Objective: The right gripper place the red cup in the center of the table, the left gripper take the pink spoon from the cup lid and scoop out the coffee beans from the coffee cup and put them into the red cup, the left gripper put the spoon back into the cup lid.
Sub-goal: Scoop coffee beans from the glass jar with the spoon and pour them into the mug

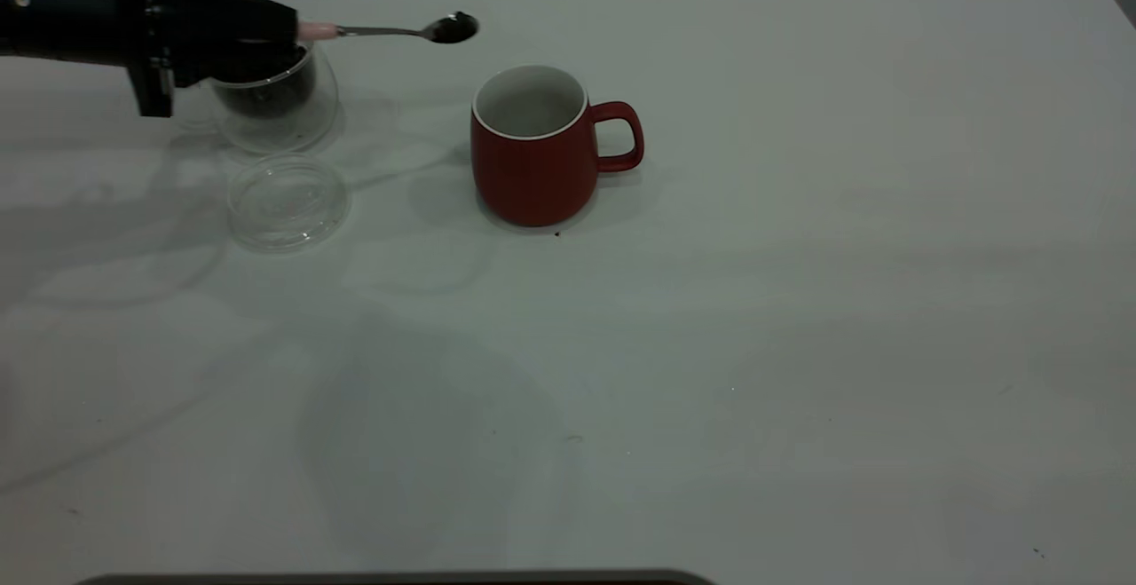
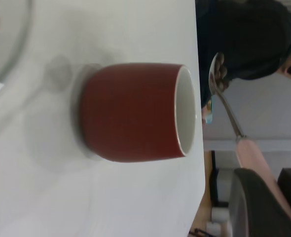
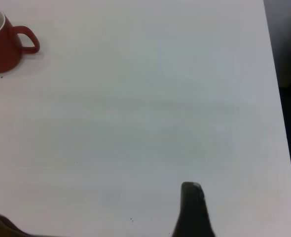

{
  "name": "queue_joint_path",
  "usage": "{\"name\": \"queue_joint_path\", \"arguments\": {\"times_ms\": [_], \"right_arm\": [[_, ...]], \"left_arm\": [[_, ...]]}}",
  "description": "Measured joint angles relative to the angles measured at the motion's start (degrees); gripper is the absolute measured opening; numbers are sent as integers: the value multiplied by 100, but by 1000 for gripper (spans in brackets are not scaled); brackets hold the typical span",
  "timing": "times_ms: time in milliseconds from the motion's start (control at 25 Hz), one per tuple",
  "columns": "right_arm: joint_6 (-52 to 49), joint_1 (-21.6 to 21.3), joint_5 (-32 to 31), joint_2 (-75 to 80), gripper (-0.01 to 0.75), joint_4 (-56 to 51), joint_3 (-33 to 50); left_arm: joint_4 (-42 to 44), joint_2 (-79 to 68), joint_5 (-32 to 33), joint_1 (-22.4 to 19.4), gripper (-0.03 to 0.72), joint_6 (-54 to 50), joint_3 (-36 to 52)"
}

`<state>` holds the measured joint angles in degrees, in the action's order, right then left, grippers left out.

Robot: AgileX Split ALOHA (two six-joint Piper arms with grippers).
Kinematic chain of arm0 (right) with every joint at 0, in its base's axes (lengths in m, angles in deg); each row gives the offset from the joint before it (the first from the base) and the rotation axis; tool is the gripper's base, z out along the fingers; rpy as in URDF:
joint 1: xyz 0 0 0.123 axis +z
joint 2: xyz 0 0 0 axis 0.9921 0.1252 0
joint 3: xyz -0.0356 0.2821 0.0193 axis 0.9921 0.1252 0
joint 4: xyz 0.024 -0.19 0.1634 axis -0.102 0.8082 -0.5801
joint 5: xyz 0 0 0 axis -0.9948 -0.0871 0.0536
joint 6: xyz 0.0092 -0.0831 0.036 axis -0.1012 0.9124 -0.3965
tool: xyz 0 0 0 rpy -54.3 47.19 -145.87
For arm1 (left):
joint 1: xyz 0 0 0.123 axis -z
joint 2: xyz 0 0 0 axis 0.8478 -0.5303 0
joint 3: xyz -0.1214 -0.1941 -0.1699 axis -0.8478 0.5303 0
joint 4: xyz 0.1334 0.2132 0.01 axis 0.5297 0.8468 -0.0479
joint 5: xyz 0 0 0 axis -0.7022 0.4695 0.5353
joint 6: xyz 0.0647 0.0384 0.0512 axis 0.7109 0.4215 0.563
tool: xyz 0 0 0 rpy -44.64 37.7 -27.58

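The red cup (image 1: 532, 146) (image 2: 130, 111) (image 3: 2, 44) stands upright near the middle of the table (image 1: 799, 301), handle to the right. My left gripper (image 1: 297, 30) (image 2: 276, 197) is shut on the pink spoon (image 1: 390, 31) (image 2: 254, 158) by its handle, above the coffee cup (image 1: 275, 106). The spoon is held level in the air, and its bowl, carrying dark coffee beans (image 1: 453, 26) (image 2: 220, 69), points toward the red cup but stops short of its rim. More beans (image 1: 266, 97) lie in the coffee cup. The cup lid (image 1: 287, 201) lies bare in front of it. My right gripper (image 3: 96, 217) is open over bare table, far from the cup.
The table's far edge runs just behind the spoon and the coffee cup. A tiny dark speck (image 1: 557, 233) lies at the red cup's base. In the left wrist view a dark shape (image 2: 249, 39) stands beyond the table edge.
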<state>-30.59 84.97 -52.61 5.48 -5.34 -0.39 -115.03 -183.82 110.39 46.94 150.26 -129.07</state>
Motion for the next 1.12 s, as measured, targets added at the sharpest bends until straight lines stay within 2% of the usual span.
{"name": "queue_joint_path", "arguments": {"times_ms": [280, 640, 1120], "right_arm": [[0, 0, 0, 0, 591, 0, 0], [0, 0, 0, 0, 591, 0, 0], [0, 0, 0, 0, 591, -5, 0]], "left_arm": [[5, 0, 0, 248, 119, 34, 0], [6, 0, -16, 434, 119, 587, 0], [-19, 0, -733, 460, 119, 1769, 0]]}}
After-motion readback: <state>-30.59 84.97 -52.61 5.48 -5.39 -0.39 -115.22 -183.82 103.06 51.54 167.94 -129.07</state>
